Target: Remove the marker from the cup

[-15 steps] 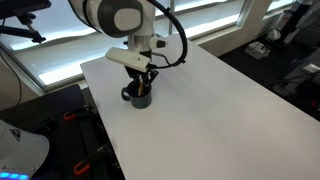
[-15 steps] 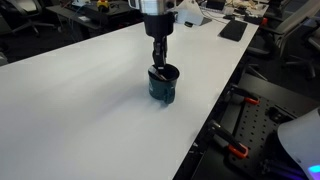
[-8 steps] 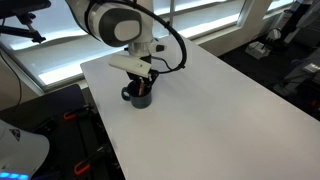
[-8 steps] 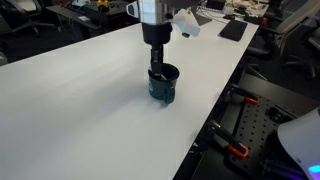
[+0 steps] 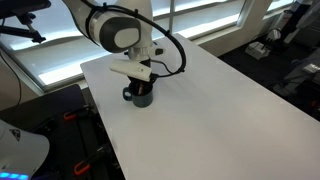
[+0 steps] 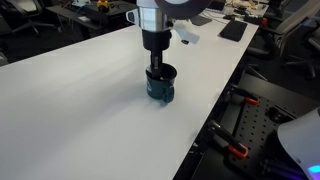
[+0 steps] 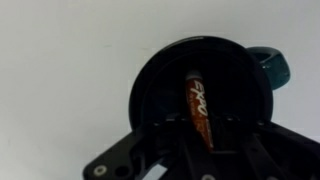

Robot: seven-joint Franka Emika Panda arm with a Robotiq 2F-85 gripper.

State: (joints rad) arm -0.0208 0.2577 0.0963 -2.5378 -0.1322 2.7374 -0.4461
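The dark cup point(image 7: 148, 85) fills the wrist view, its handle point(image 7: 268, 68) at the upper right. The marker point(image 7: 197, 105), reddish-orange with white lettering, lies slanted inside it. My gripper point(image 7: 202, 138) points straight down into the cup's mouth, with a finger on either side of the marker's near end, gripping it. In both exterior views the cup point(image 5: 141, 98) point(image 6: 162, 88) stands on the white table, and the gripper point(image 5: 143, 86) point(image 6: 157, 68) reaches into its opening. The marker shows faintly in the first.
The white table point(image 5: 210, 110) point(image 6: 80, 110) spreads wide around the cup. The cup stands close to one table edge point(image 5: 98, 120). Black stands and red clamps point(image 6: 240, 150) sit beyond the edge.
The gripper has come down from just above the cup until its fingertips are inside the opening. The cup has shifted slightly.
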